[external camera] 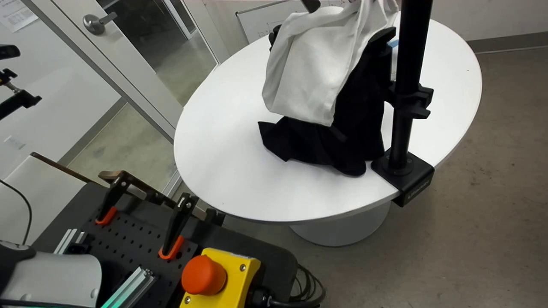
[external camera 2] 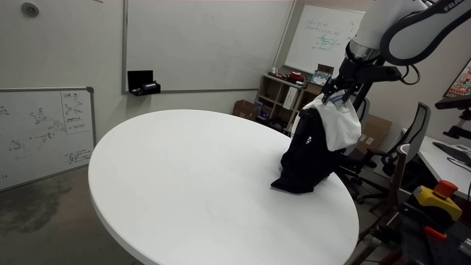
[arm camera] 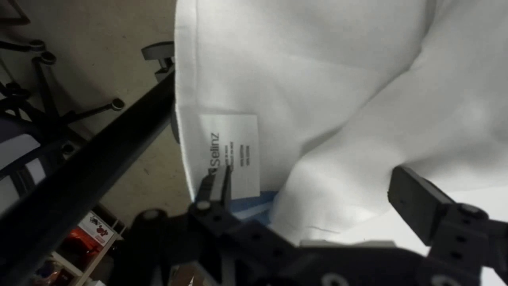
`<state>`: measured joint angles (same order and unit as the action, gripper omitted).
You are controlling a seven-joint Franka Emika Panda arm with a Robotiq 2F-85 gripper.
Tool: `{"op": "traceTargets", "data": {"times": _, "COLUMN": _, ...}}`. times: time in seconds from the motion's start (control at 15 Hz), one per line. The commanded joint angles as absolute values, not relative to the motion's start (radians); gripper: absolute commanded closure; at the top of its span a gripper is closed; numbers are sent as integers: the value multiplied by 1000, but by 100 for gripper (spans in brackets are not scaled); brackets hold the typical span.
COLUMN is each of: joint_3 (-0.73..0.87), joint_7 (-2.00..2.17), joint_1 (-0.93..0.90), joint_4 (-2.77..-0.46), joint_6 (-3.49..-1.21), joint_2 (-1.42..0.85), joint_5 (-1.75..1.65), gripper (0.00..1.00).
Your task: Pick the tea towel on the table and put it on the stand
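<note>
The tea towel is white with a blue stripe. It hangs draped over the top of the stand, over a black cloth, in both exterior views (external camera: 314, 72) (external camera 2: 340, 125). The wrist view shows the towel (arm camera: 337, 99) close up, with a printed label near its edge. The stand is a black pole (external camera: 404, 128) clamped to the table edge; its upper support is mostly under the cloths. My gripper (external camera 2: 335, 98) is just above the towel's top. In the wrist view its fingers (arm camera: 309, 180) are wide apart, with towel fabric below and between them, not pinched.
The black cloth (external camera: 359, 115) hangs from the stand and spreads onto the round white table (external camera 2: 184, 184). A yellow box with a red button (external camera: 224, 273) sits on the black robot bench. Chairs and a shelf (external camera 2: 279, 97) stand behind the table.
</note>
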<state>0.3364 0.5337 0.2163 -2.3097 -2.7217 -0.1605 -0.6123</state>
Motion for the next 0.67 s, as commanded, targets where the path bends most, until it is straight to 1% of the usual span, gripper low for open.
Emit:
{"op": "traceTargets", "data": {"times": 0.0, "joint_3": 384, "joint_7": 602, "joint_1": 204, "joint_4": -2282, "joint_6": -2748, "joint_2": -188, "joint_5": -653, "gripper": 0}}
{"op": "traceTargets", "data": {"times": 0.4, "joint_3": 442, "joint_7": 730, "joint_1": 209, "joint_4": -2232, "joint_6": -2734, "joint_2": -207, "joint_5": -766, "gripper": 0}}
{"op": "traceTargets", "data": {"times": 0.6, "joint_3": 433, "joint_7": 761, "joint_1": 212, "joint_4": -2218, "joint_6": -2736, "joint_2": -225, "joint_5": -776, "gripper": 0}}
